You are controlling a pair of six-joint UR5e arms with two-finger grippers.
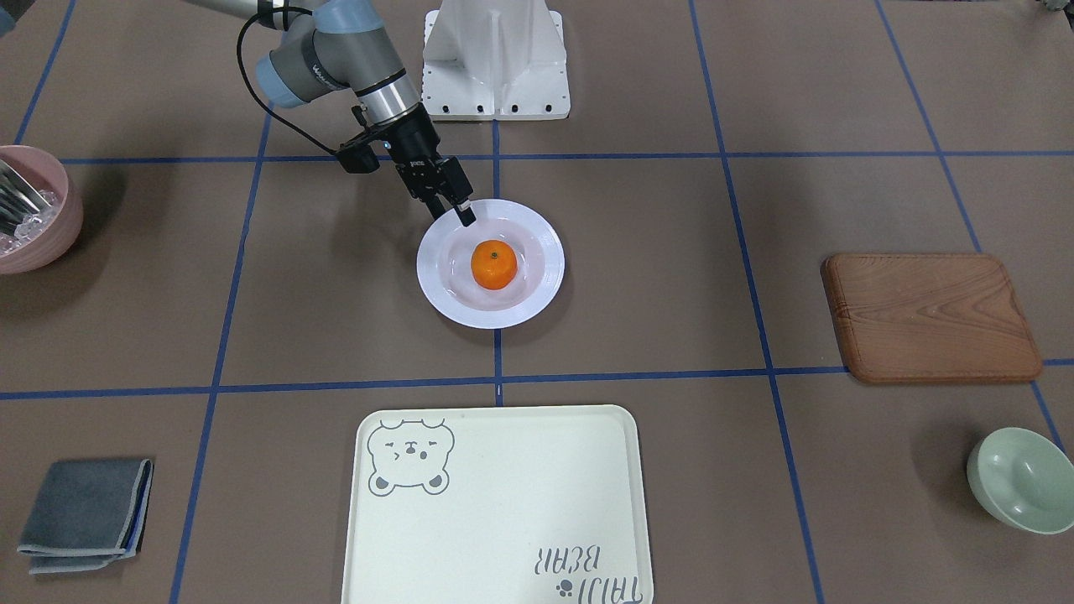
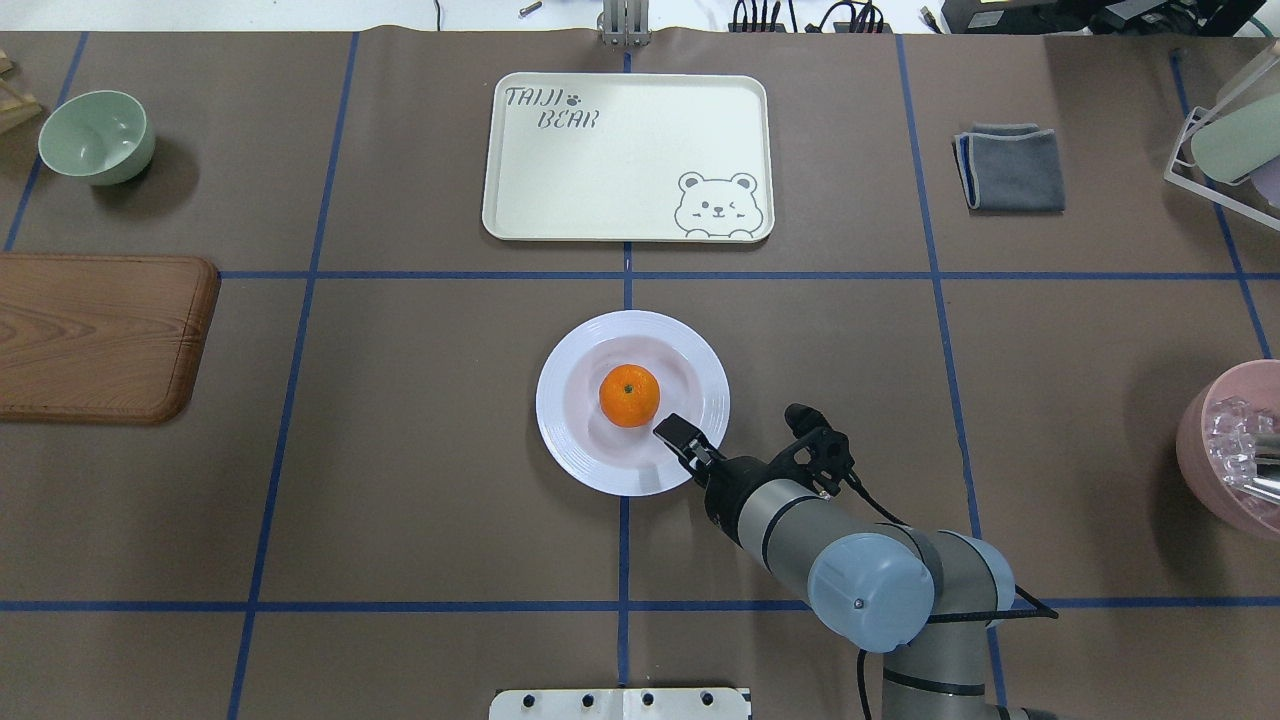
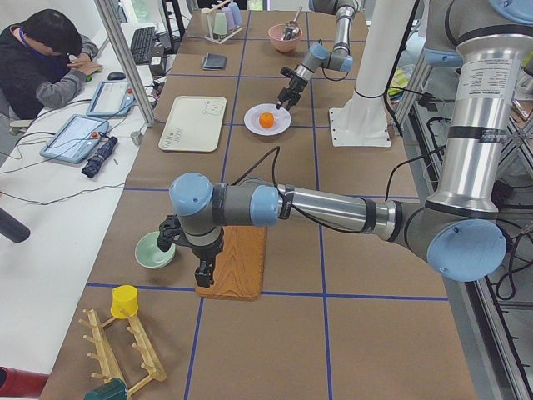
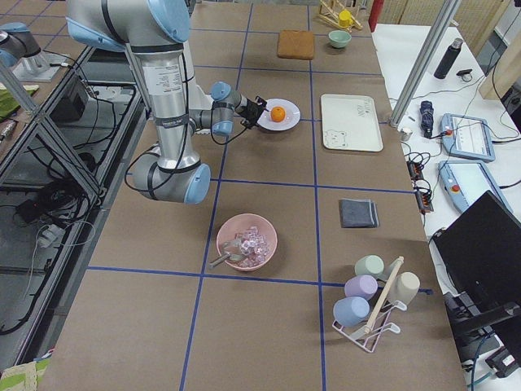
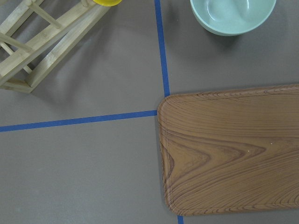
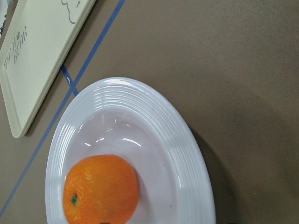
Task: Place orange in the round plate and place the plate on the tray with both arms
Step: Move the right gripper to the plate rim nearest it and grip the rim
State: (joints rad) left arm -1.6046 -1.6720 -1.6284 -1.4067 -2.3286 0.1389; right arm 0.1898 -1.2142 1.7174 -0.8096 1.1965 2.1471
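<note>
The orange (image 1: 493, 264) lies in the middle of the round white plate (image 1: 436, 285), which stands at the table's centre. My right gripper (image 1: 453, 215) hangs over the plate's rim on the robot's side, just short of the orange, and looks open with nothing in it. The right wrist view shows the orange (image 6: 100, 189) and the plate (image 6: 187, 154), but no fingers. The cream tray (image 1: 503, 520) lies bare beyond the plate. My left gripper (image 3: 204, 271) hovers over a corner of the wooden board; I cannot tell whether it is open or shut.
A wooden board (image 1: 931, 319) and a mint-green bowl (image 1: 1019, 478) lie on the robot's left. The pink bowl (image 1: 29, 210) and a folded grey cloth (image 1: 84, 513) are on its right. A wooden rack (image 5: 42, 46) stands near the board. A person (image 3: 46, 58) sits at a side desk.
</note>
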